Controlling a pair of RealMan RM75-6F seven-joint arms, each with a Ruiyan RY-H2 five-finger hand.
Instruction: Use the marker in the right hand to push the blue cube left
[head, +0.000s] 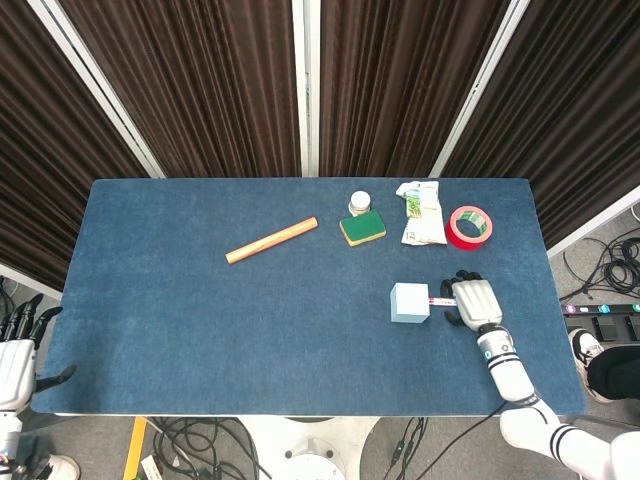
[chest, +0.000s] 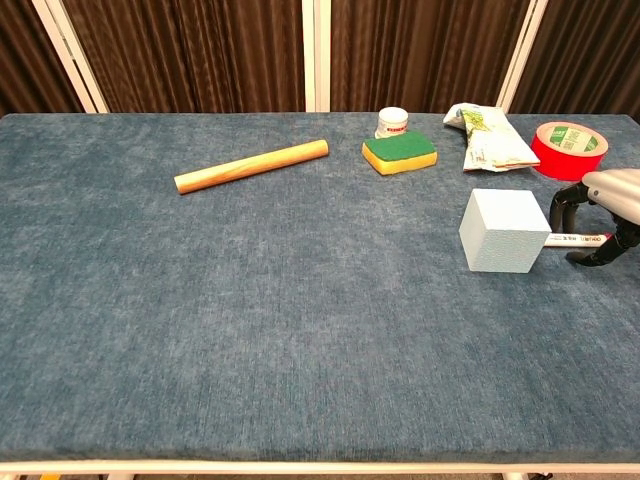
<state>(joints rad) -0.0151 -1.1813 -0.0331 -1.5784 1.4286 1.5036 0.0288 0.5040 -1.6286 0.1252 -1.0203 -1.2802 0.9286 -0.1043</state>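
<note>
The pale blue cube (head: 409, 302) (chest: 505, 231) stands on the blue table, right of centre. A white marker (head: 438, 300) (chest: 570, 239) lies flat with its left end against the cube's right face. My right hand (head: 473, 300) (chest: 605, 215) arches over the marker's right half and hides its red cap. In the chest view a finger stands behind the marker and the thumb in front, each with a small gap to it. My left hand (head: 15, 350) hangs off the table's front left corner with its fingers spread and nothing in it.
Along the back of the table lie a wooden rod (head: 271, 240), a green and yellow sponge (head: 362, 228), a small white jar (head: 359, 203), a printed packet (head: 422, 212) and a red tape roll (head: 470, 226). Bare cloth stretches left of the cube.
</note>
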